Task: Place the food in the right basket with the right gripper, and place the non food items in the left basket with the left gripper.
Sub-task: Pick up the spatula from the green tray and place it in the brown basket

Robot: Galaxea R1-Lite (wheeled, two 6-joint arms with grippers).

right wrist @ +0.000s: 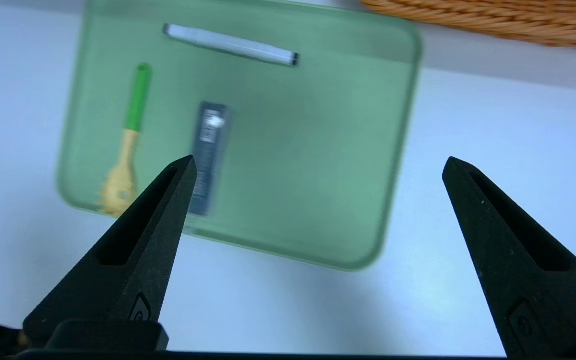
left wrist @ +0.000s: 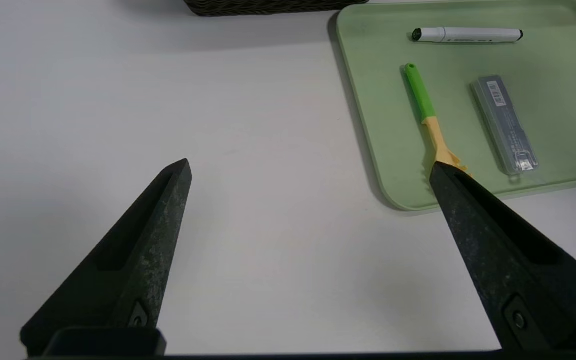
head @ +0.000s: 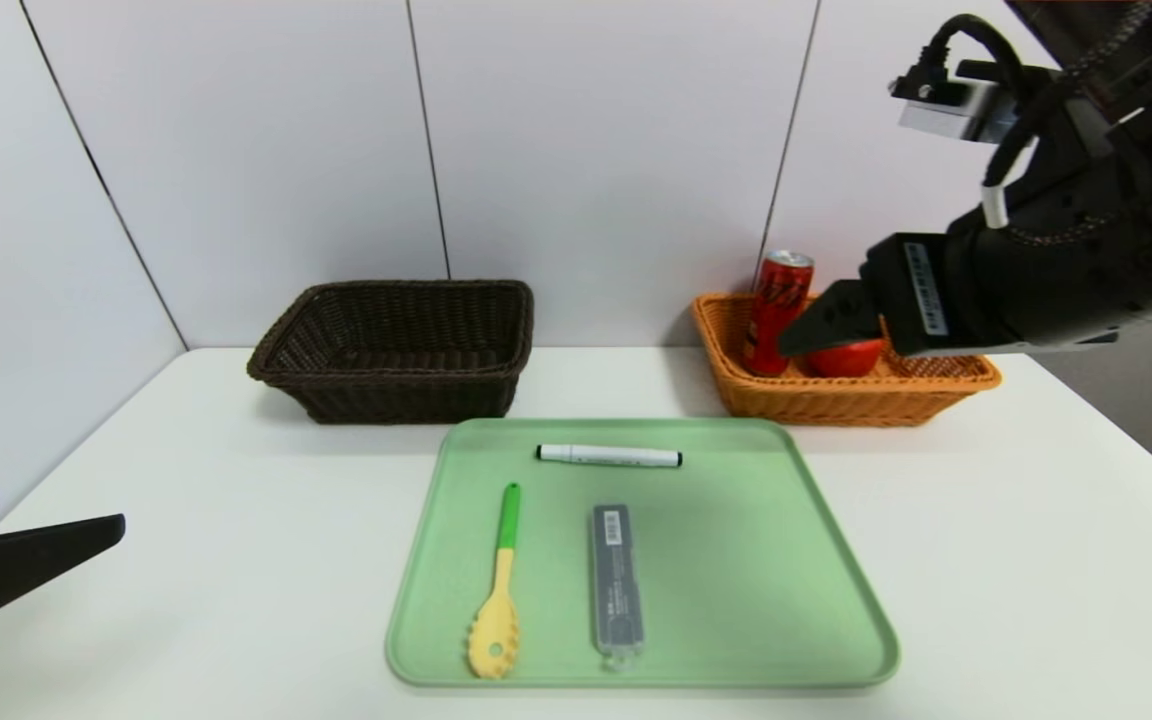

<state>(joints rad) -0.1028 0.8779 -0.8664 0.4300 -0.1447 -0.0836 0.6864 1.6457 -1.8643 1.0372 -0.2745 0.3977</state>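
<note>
1. Head view: food seems done; red can [head: 778, 310] and a red round item [head: 844, 357] sit in the orange basket [head: 841, 395]. Dark basket [head: 394, 345] holds nothing yet.
2. Left wrist view: left gripper [left wrist: 310, 170], fingers apart, high over bench [left wrist: 243, 150]. On the green tray [left wrist: 558, 100] remain 3 non-food items: marker [left wrist: 467, 34], green-yellow pasta spoon [left wrist: 427, 110], grey flat case [left wrist: 504, 122].
3. Right wrist view: right gripper [right wrist: 318, 165] is high above the tray, fingers apart, holding nothing.

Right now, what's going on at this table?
A robot is sorting things into two baskets. The orange basket on its right already holds a soda can and a red fruit. The right claw is raised in front of that basket, open and empty. A marker, a spoon and a gray case lie on the green tray. The dark basket is empty; the left claw waits open.
</note>
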